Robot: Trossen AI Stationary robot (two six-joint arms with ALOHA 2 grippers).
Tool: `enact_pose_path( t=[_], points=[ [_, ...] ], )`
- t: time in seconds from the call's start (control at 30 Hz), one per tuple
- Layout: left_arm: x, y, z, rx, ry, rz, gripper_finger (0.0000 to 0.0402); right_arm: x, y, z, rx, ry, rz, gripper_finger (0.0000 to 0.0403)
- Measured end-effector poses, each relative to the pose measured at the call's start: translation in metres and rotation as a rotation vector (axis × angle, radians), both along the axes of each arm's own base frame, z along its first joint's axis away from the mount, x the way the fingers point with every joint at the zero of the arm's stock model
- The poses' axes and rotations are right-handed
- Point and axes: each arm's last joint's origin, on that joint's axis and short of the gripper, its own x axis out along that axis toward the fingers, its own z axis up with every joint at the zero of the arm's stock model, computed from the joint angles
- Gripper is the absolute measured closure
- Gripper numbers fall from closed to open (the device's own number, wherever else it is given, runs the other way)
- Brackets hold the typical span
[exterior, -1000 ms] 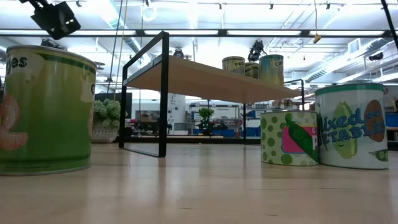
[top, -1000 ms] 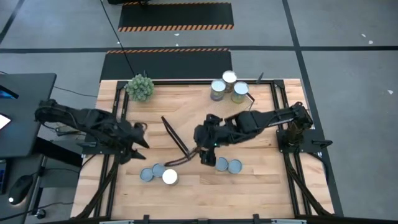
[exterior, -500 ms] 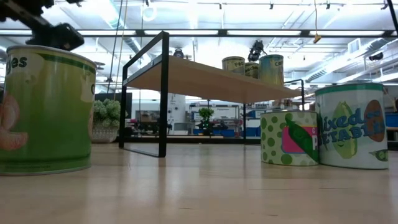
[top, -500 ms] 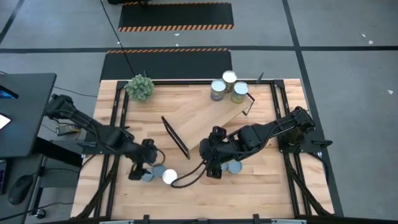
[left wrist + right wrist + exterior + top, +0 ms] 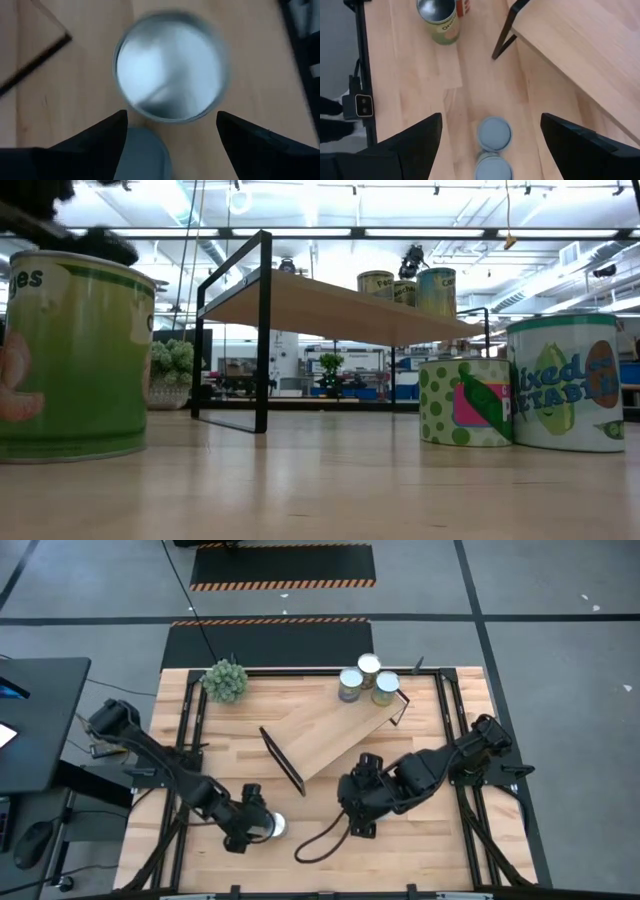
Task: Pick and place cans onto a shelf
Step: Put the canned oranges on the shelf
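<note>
The shelf [image 5: 330,730] stands slanted mid-table with three cans [image 5: 368,680] on its far end. My left gripper [image 5: 250,827] is open above the near-left cans. In its wrist view the fingers [image 5: 170,124] stand apart over a silver-topped can [image 5: 170,75] and a grey-blue can top [image 5: 144,152]. My right gripper [image 5: 358,812] is open above two grey-blue-topped cans [image 5: 494,134], which stand upright on the table and are hidden under the arm in the high view. In the low view these two cans [image 5: 520,390] stand at the right.
A spiky green plant ball [image 5: 225,680] sits at the far left. The shelf's black end frame [image 5: 504,31] stands near the right gripper. A green-labelled can [image 5: 439,17] stands further off. A big green can [image 5: 75,355] fills the low view's left side.
My left gripper has gone toward the near edge and somewhat rightward, ending over the near-left cans. My right gripper has gone toward the near edge, away from the shelf, ending over the two cans at near centre. The cans have not moved.
</note>
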Motion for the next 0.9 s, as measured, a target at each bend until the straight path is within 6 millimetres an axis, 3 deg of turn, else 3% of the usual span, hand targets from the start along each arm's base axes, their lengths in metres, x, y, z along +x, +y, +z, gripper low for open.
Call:
enact_pose_path(
  t=[0.37,0.6,0.9],
  points=[
    [0.021,-0.017,-0.022,-0.109,-0.053,0.090,0.0088,-0.003,0.006,-0.003,0.007,0.023,0.044,0.0056],
    [0.036,-0.028,-0.025,-0.223,-0.160,0.146,0.0088,-0.020,0.037,-0.009,0.024,0.041,0.120,0.0056],
    [0.046,-0.032,-0.035,-0.232,-0.256,0.270,0.0088,-0.040,0.069,-0.022,0.037,0.031,0.126,0.0056]
  ],
)
